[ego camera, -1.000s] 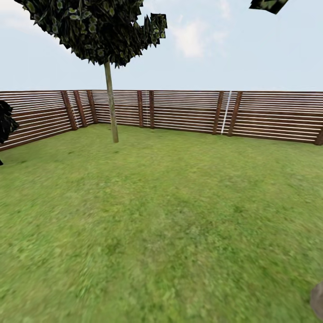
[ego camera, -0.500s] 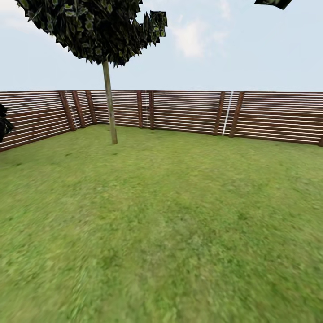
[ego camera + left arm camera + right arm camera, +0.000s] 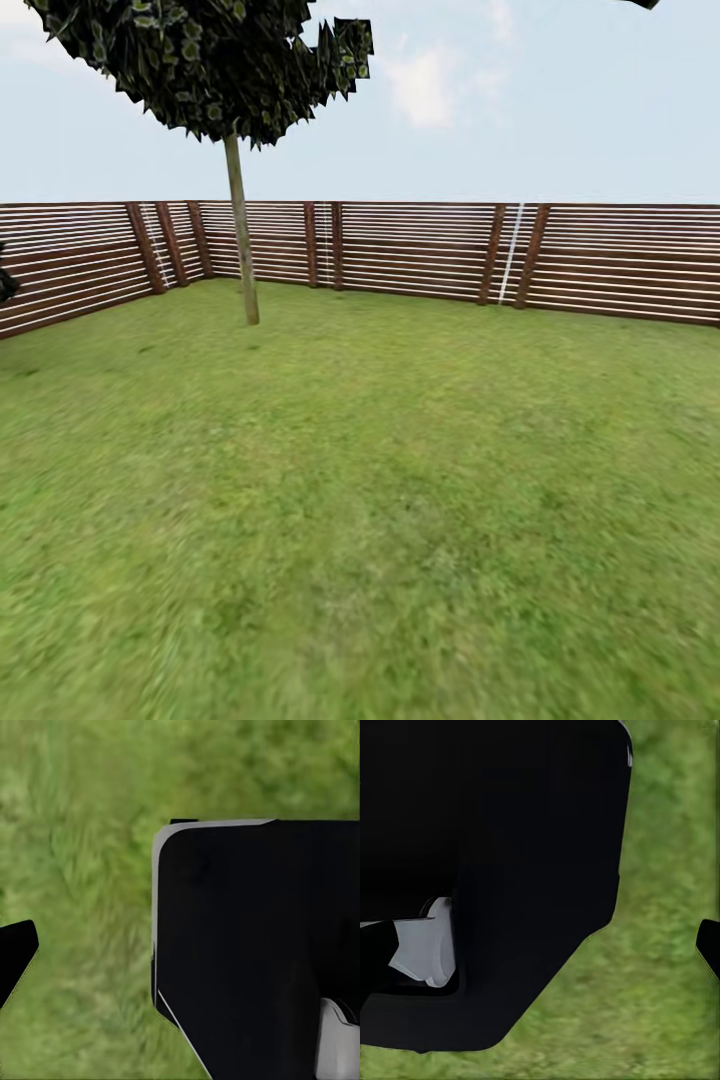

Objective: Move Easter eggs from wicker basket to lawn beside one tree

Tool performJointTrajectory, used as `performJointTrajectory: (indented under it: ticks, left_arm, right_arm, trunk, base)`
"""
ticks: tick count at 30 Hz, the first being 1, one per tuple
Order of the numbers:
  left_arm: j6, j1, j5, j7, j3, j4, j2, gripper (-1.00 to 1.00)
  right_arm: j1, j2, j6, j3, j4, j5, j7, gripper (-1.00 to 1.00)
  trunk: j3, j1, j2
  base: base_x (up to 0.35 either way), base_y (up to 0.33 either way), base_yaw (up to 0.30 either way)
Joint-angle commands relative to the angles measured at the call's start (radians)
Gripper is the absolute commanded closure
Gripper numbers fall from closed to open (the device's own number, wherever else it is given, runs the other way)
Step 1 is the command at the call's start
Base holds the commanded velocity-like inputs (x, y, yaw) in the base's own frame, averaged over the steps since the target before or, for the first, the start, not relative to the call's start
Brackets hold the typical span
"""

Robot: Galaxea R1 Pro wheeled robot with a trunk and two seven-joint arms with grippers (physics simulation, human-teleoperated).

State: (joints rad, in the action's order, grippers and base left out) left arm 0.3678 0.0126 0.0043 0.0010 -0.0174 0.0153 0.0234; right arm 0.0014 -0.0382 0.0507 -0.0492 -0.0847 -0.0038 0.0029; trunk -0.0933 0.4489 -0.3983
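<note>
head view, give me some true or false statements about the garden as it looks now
1. A tree with a slim trunk stands on the lawn near the fence corner. True.
2. A brick wall closes off the garden. False: it is a fence of horizontal wooden slats with dark posts.
3. The tree's trunk leans hard toward the ground. False: it stands close to upright.
4. The sky is pale blue with light cloud. True.
5. The lawn is bare brown soil. False: it is green grass.
</note>
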Motion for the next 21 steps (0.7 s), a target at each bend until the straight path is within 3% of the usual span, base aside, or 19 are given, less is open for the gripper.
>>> performJointTrajectory:
  ticks: [1, 21]
  left_arm:
    - [0.004, 0.001, 0.0, 0.001, -0.001, -0.001, 0.0, -1.0]
    - [0.011, 0.0, 0.0, -0.003, -0.001, 0.0, 0.003, -1.0]
  right_arm:
    - [0.0, 0.0, 0.001, -0.005, -0.001, -0.001, 0.0, -1.0]
    - [0.0, 0.0, 0.0, -0.006, 0.0, 0.001, 0.0, -1.0]
  trunk:
    - [-0.002, 0.001, -0.002]
    - [-0.002, 0.001, -0.002]
  base:
    - [0.337, 0.0, 0.0]
    - [0.337, 0.0, 0.0]
